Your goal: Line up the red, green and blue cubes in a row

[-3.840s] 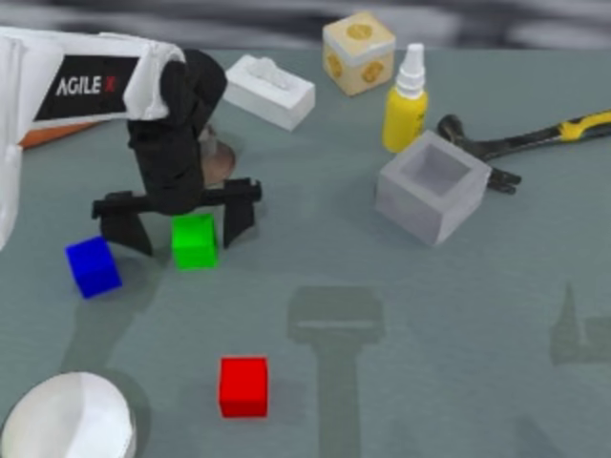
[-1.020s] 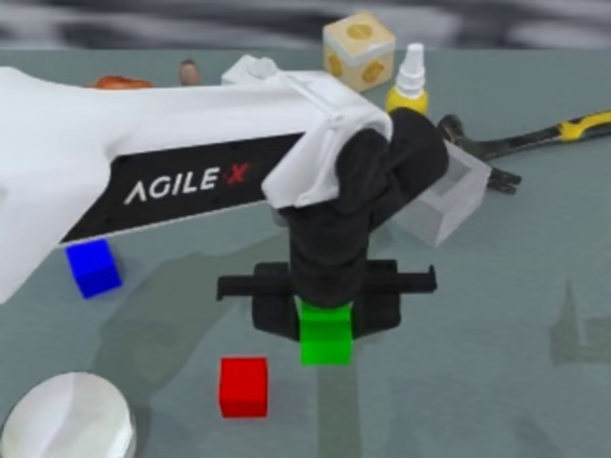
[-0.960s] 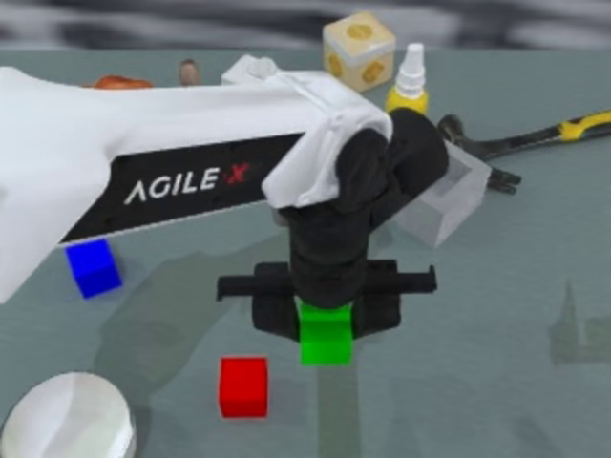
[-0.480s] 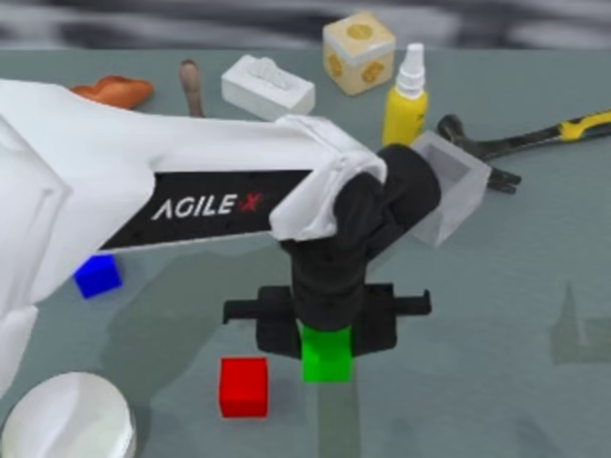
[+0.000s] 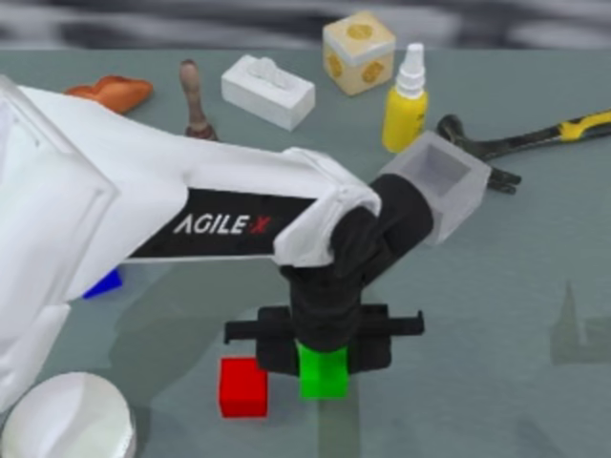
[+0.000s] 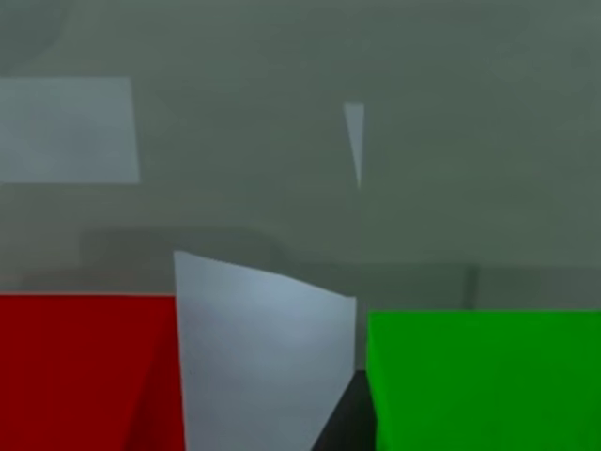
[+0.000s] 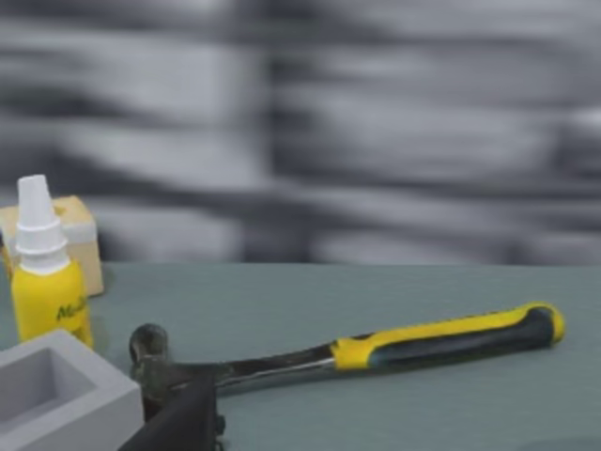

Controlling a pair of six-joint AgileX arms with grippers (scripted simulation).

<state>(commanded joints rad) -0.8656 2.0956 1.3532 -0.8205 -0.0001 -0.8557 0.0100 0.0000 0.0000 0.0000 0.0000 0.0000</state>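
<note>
Fingers [image 5: 279, 351] of the left gripper [image 5: 324, 355] are clamping the green cube [image 5: 323, 372] just beside the red cube [image 5: 242, 387].

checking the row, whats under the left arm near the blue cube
Only a corner of the blue cube shows; the left arm covers the rest. The left gripper holds the green cube beside the red cube.

Pretty even, soft lighting over the table [image 5: 535, 286], no glare anywhere. The left arm [image 5: 143, 210] drops a faint shadow toward the near edge. Backdrop past the far edge is smeared grey streaks, totally out of focus.
</note>
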